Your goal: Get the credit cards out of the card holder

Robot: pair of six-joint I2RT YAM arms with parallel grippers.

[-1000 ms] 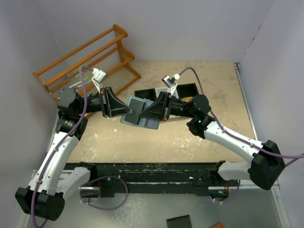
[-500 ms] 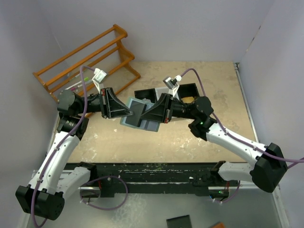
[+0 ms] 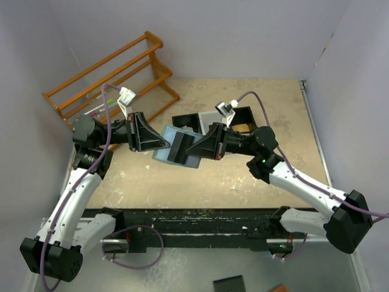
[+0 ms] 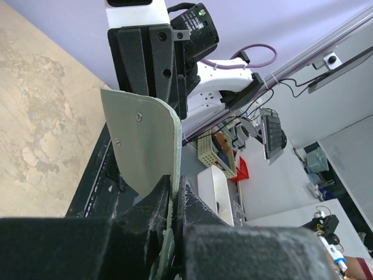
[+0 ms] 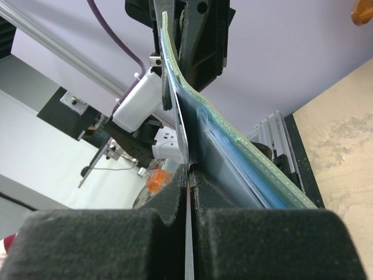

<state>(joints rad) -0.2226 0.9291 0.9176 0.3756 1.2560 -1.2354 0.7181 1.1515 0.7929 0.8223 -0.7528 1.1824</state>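
The open card holder [image 3: 161, 154] hangs above the middle of the table. My left gripper [image 3: 165, 145] is shut on its left edge. In the left wrist view its teal-green outside [image 4: 143, 137] rises from between my jaws [image 4: 173, 185]. My right gripper [image 3: 189, 148] faces it from the right, shut on a dark credit card [image 3: 180, 146] that sticks partway out of a slot. In the right wrist view this thin card [image 5: 182, 137] runs edge-on between the closed pads [image 5: 188, 175], beside the holder's light blue inside [image 5: 253, 175]. Other cards are hidden in the slots.
An orange wooden rack [image 3: 112, 76] stands at the back left. A black bin tray [image 3: 238, 114] sits behind my right gripper. A black rail [image 3: 200, 220] runs along the table's near edge. White walls close in the sides.
My right gripper has drawn back to the right with the dark card, so more of the card shows outside the holder. The left gripper has held the holder nearly still.
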